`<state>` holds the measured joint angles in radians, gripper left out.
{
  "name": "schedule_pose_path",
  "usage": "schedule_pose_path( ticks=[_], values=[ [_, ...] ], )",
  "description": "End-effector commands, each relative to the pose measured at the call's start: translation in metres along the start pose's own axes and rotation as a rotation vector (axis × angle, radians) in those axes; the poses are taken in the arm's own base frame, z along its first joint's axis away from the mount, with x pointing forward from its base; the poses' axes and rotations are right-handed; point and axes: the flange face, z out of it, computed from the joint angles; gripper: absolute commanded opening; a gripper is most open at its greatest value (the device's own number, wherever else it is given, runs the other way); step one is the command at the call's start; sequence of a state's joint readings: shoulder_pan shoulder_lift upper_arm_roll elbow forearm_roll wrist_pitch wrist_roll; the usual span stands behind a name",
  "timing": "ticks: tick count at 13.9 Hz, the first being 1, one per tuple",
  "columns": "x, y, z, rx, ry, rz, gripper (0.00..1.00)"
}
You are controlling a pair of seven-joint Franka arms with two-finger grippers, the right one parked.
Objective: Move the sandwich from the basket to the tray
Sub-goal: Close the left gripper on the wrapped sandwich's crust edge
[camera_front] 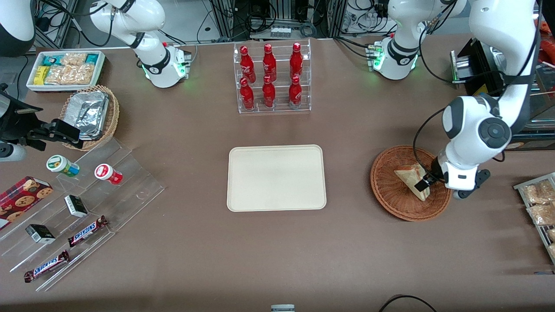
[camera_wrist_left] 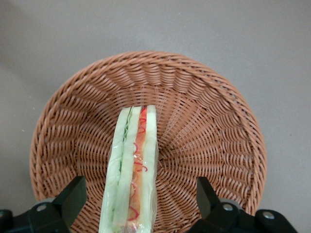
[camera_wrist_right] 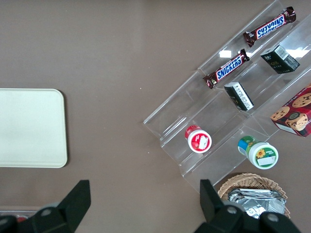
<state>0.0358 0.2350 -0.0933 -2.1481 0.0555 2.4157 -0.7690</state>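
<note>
The sandwich [camera_front: 410,179], a pale bread wedge in clear wrap, lies in the reddish-brown wicker basket [camera_front: 387,190] toward the working arm's end of the table. Its cut edge [camera_wrist_left: 132,170] shows green and red-orange layers. My gripper [camera_front: 426,182] hangs low over the basket, open, one black finger [camera_wrist_left: 73,196] on each side of the sandwich with clear gaps to both. The cream tray [camera_front: 276,177] lies bare at the table's middle, beside the basket.
A clear rack of red bottles [camera_front: 272,78] stands farther from the front camera than the tray. A wire rack of snack packets [camera_front: 539,203] sits at the working arm's table edge. A stepped acrylic shelf with candy bars and cups [camera_front: 73,203] lies toward the parked arm's end.
</note>
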Motion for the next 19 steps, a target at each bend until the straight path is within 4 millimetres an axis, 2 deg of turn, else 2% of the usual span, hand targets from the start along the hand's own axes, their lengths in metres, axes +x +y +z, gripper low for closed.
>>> schedule_pose_path(
  ticks=[1, 12, 15, 16, 17, 18, 19],
  values=[
    [-0.016, -0.008, 0.0, 0.001, 0.007, -0.033, 1.0],
    [-0.026, -0.014, 0.039, 0.034, -0.037, -0.042, 1.0],
    [-0.026, -0.014, 0.042, 0.037, -0.041, -0.045, 0.97],
    [-0.026, -0.013, 0.042, 0.037, -0.041, -0.048, 0.78],
    [-0.026, -0.013, 0.042, 0.037, -0.041, -0.067, 0.36],
    [-0.025, -0.013, 0.043, 0.038, -0.042, -0.068, 0.01],
    [-0.024, -0.01, 0.042, 0.035, -0.041, -0.069, 0.0]
  ],
)
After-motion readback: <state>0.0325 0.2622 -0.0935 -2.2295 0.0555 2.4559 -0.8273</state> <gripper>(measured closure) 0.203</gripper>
